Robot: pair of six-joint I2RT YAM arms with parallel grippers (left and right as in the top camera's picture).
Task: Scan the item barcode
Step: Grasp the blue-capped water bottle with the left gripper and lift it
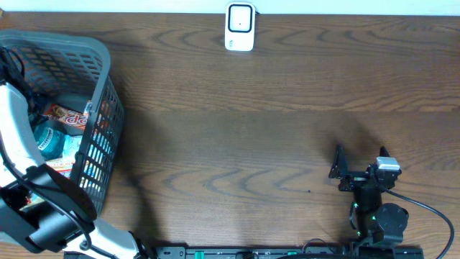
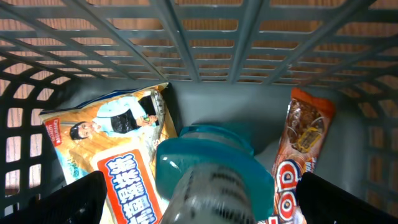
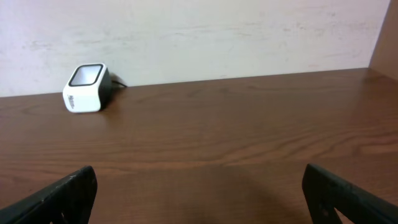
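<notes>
My left gripper [image 2: 199, 202] is down inside the grey basket [image 1: 100, 65], open, its two dark fingers either side of a grey-capped teal bottle [image 2: 211, 177] and not closed on it. A snack packet with a cartoon figure [image 2: 112, 140] lies to the bottle's left, a brown bar wrapper [image 2: 305, 140] to its right. The white barcode scanner [image 1: 239, 26] stands at the table's far edge, also in the right wrist view [image 3: 86, 88]. My right gripper [image 1: 359, 162] hovers open over bare wood near the front right, nothing between its fingers [image 3: 62, 193].
The basket's mesh walls [image 2: 205, 37] rise close around the left gripper. My left arm [image 1: 21, 144] reaches over the basket's near rim. A black cable [image 1: 431, 208] runs from the right arm's base.
</notes>
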